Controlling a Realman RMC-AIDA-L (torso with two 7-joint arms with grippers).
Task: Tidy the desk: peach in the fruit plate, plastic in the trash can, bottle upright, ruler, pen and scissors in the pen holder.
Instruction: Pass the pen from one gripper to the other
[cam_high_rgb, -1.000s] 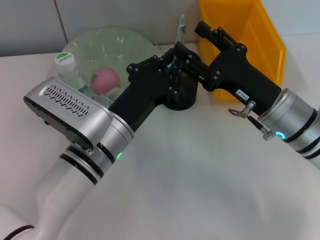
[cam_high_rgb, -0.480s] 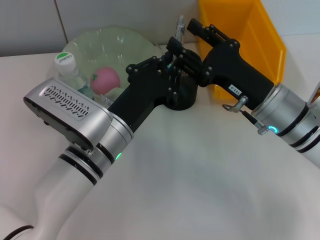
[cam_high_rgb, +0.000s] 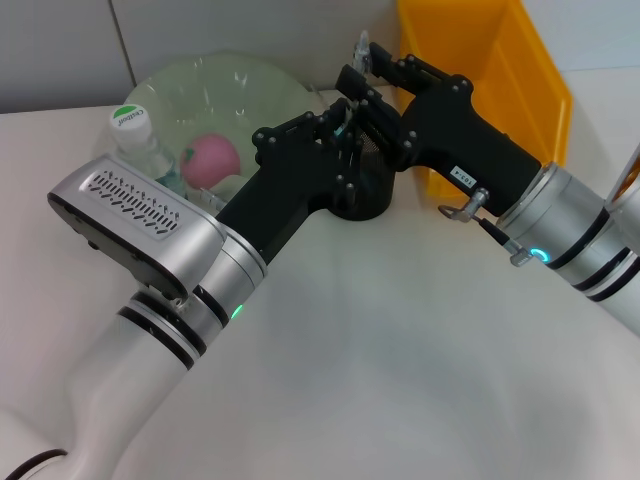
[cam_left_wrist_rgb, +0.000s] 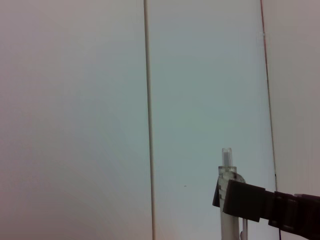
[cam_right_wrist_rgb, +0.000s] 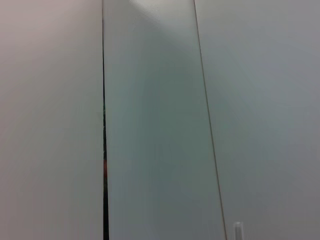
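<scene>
Both arms converge on the black pen holder (cam_high_rgb: 362, 190), which stands on the white counter (cam_high_rgb: 400, 350) between the green fruit plate (cam_high_rgb: 215, 95) and the yellow trash can (cam_high_rgb: 490, 70). The right tool (cam_high_rgb: 362, 62) sits above the holder's far rim, closing on a clear pen or ruler (cam_high_rgb: 361, 48) whose tip pokes up past its fingers; the left wrist view shows that same clear stick (cam_left_wrist_rgb: 227, 165) upright with the black fingers pinched round it, presumably so it can drop straight down into the holder's mouth. The left tool (cam_high_rgb: 335, 130) hangs just over the holder too, its black linkage crowding the opening; whether its fingers are apart or together I cannot tell. It may be steadying the holder or something already inside, though that is only a guess. The peach (cam_high_rgb: 212, 160) already lies in the fruit plate, and the bottle (cam_high_rgb: 135, 135) stands upright with its green cap up, just beside that plate. Scissors are not visible.
</scene>
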